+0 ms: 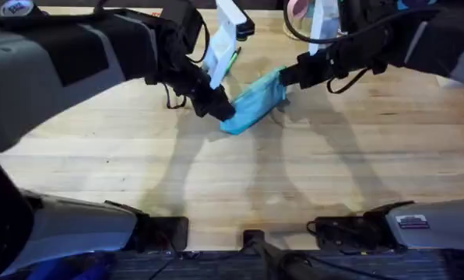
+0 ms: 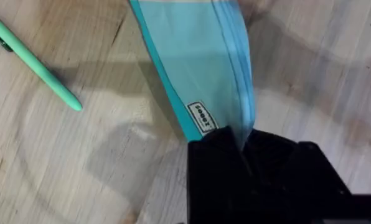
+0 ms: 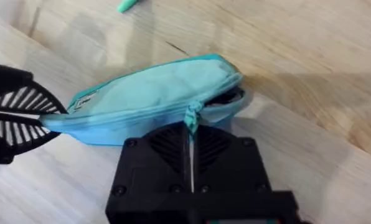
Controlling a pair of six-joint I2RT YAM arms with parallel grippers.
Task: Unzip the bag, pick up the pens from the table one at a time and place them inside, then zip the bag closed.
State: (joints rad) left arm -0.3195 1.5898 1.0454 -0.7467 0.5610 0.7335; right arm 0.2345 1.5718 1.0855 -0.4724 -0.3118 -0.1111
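On the bag (image 2: 201, 59), a small unreadable label (image 2: 201, 116) beside left claw (image 2: 244, 146).

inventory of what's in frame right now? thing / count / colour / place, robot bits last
bag: 1, turquoise-blue, lying mid-table between the two grippers, zipper end partly open with a dark gap by the pull.
pen: 1, bright green, on the wood beside the bag, apart from it.
table: 1, pale wooden planks, under everything.
white brackets: 2, white, on the robot's arms, one above each gripper.
left gripper: 1, black, jaws shut on the bag's near-left end.
right gripper: 1, black, jaws shut on the zipper pull at the bag's other end.
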